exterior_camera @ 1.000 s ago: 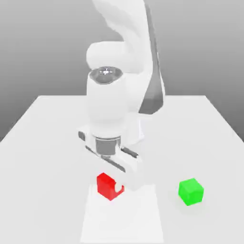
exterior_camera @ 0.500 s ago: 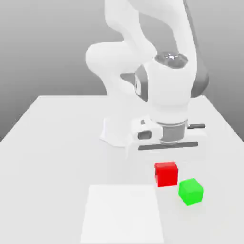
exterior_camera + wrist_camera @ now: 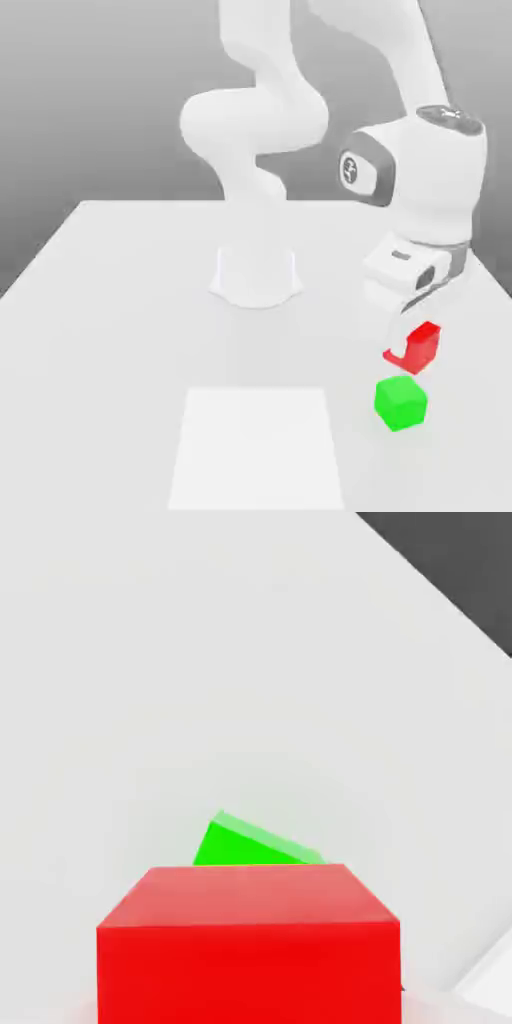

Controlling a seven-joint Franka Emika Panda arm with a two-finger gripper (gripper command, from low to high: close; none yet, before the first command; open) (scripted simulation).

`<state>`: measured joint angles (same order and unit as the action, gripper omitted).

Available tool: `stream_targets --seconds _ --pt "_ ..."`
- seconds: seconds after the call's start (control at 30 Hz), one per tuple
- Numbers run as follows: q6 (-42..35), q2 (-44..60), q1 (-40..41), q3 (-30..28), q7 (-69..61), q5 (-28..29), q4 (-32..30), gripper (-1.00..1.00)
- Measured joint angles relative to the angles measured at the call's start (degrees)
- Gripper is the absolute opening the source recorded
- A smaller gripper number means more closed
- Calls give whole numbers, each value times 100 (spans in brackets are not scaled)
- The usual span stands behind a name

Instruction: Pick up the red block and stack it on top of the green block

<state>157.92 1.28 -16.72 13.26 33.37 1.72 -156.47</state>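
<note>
Fingers of the tool point(image 3: 408, 345) are closed on the red block point(image 3: 423, 347), no wider apart than the block between them, and one pale finger covers part of it in the exterior view. The hand above is turned at an angle, and the red block is turned with it. The green block point(image 3: 401, 403) sits on the table point(image 3: 130, 330), toward the exterior view's right, outside the white square point(image 3: 257, 448) and well apart from it. In the exterior view the red block appears just above the green block, with a narrow strip of table showing between the two. In the hand view, the red block lies in front of part of the green block, whose upper face and one side show past its edge; the two are turned differently.

Compared with a second ago, the red block has left its place over the far edge of the white square and been carried across to the exterior view's right, near the green block. Half a second ago it was between those two places, with a broad face toward the camera; now it is turned further round. The arm point(image 3: 440, 180) has swung the same way, baring its base point(image 3: 256, 275). The green block and the white square have not moved, and the grip stays closed.
</note>
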Motion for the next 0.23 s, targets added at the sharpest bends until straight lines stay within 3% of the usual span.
stream_targets --seconds 0.13,0.17,0.23 --pt "492 529 -48 -106 255 360 9 -100" --pt "588 636 -49 -118 303 432 9 100" --pt "588 636 -49 -118 303 432 9 100"
